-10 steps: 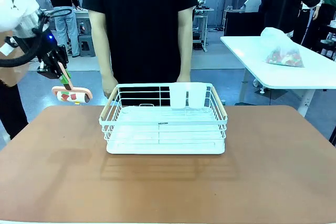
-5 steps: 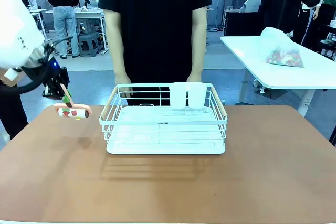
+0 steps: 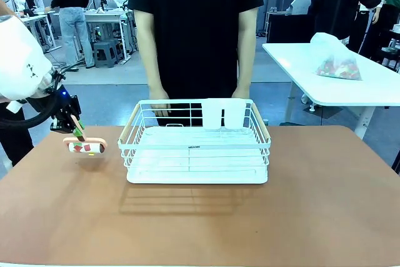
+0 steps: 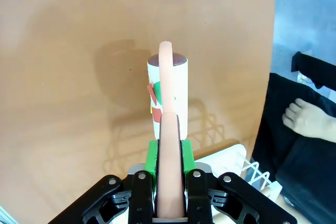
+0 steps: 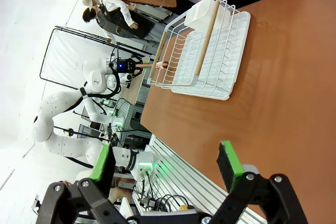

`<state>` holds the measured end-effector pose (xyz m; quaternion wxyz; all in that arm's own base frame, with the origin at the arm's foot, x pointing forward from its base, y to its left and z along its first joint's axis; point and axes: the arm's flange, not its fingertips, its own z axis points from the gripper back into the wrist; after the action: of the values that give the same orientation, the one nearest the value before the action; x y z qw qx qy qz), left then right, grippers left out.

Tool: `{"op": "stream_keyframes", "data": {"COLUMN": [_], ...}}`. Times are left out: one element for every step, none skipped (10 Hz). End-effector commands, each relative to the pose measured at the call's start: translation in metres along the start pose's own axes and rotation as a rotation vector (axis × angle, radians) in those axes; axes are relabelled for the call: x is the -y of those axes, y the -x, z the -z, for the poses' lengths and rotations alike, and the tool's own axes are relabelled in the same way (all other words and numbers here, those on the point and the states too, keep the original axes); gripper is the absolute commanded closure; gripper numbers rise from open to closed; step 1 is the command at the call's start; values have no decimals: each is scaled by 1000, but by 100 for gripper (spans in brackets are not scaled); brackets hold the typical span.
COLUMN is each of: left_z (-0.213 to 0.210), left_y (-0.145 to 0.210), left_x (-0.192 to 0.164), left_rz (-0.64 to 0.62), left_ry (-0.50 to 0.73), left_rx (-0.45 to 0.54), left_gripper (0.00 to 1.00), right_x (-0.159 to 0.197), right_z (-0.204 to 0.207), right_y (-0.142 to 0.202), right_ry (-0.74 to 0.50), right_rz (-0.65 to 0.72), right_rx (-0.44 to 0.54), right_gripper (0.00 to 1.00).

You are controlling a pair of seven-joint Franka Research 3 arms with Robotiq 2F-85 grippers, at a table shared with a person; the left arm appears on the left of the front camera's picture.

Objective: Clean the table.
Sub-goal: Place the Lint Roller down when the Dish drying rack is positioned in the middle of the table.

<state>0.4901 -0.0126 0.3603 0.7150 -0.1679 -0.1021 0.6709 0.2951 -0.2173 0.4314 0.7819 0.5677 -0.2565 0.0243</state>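
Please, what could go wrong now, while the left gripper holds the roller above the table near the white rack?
1. The left gripper pinches only the thin handle of the lint roller, so the roller may twist or slip when pressed on the table.
2. The roller hangs close to the left end of the white wire rack; a sideways stroke could knock it.
3. The person's hands rest by the rack's far rim, so a push on the rack could reach them.

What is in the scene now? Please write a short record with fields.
table: reddish-brown top
dish rack: white wire, mid-table
lint roller: peach handle, patterned roll, above the table's left part
left pincer: shut on the lint roller's handle
right pincer: open, holding nothing
person: stands at far side, hand behind the rack
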Motion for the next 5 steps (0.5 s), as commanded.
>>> {"op": "stream_keyframes", "data": {"left_z": [9,14,13,12,11], "left_y": [-1,-2,-3,-4,-4], "left_x": [-6,-7,-6,-5,-4], "left_rz": [5,-4,-9,-11,-18], "left_ry": [6,3,4,4,-3], "left_rx": [-12,-3,-5,-4,-3], "left_gripper": [79,79,79,79,72], "right_x": [-2,-2,-2,-2,-2], "right_z": [-1,-1,-1,-1,-1], "right_y": [-1,-1,-1,-1,-1], "right_ry": [-9,-9,-9,-9,-9], "right_rz": [-18,-18,-18,-18,-18], "right_rx": [6,6,6,6,6], "right_gripper": [0,0,0,0,0]}}
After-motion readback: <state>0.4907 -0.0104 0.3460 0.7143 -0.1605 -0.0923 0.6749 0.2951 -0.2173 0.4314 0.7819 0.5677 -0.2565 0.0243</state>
